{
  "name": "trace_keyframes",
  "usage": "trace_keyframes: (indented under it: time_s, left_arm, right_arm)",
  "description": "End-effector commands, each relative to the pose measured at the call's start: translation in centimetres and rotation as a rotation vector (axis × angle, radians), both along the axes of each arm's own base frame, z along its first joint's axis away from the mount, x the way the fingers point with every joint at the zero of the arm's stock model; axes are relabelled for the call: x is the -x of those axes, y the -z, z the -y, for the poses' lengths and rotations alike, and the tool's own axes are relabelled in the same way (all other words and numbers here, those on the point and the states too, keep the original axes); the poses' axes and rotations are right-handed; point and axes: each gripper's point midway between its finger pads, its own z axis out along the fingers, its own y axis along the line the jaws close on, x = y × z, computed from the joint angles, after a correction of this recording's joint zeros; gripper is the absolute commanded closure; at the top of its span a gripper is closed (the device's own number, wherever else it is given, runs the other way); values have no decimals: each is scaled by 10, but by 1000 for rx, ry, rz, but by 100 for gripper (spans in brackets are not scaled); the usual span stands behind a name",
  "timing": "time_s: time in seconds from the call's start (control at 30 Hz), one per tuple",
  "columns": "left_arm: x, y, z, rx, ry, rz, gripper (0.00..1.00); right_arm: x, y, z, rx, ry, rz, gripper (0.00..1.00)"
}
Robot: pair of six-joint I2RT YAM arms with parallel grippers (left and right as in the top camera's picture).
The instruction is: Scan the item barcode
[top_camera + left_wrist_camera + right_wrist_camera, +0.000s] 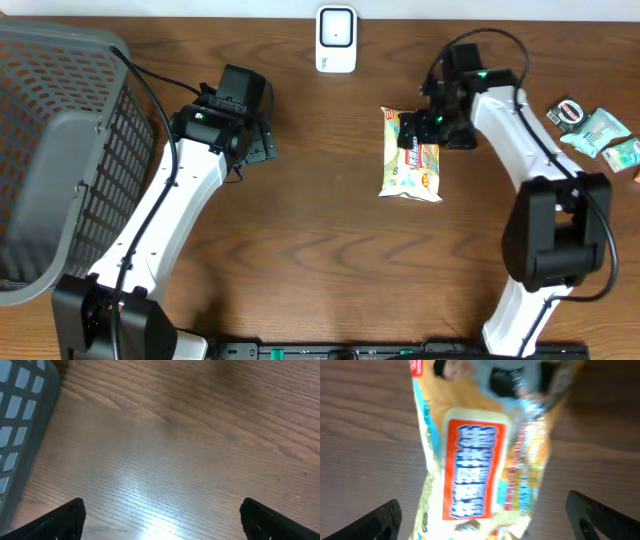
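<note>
Blurred print on snack packet

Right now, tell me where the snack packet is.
The snack packet lies on the table right of centre in the overhead view, below and right of the white scanner, with the open right tool over its upper end.

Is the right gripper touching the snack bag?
Apart. Right wrist view: bare table shows between the snack bag and both open fingers of the right gripper.

Basket walls off left; tabletop centre open; snack bag under right hand.
</note>
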Motion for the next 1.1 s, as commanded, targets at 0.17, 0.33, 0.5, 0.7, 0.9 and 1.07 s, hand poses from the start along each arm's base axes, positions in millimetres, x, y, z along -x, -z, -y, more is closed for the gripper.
trace_keyframes:
  time_s: [0.17, 0.33, 0.5, 0.7, 0.9, 1.07]
  left_arm:
    - [0, -5, -3, -15, -2, 11, 2]
    - [0, -5, -3, -14, -2, 11, 2]
    - [0, -5, -3, -14, -2, 11, 2]
    - [0, -5, -3, -15, -2, 11, 2]
    - [0, -5, -3, -15, -2, 11, 2]
    - [0, -5, -3, -15, -2, 11, 2]
  right_arm:
    - [5, 14, 28, -195, 57, -8, 1]
    - [12, 31, 16, -319, 50, 5, 1]
    - [13, 43, 1, -358, 51, 25, 1]
    - [16, 60, -2, -337, 124, 10, 4]
    - [23, 77, -3, -269, 119, 17, 30]
    - [22, 77, -18, -272, 77, 36, 55]
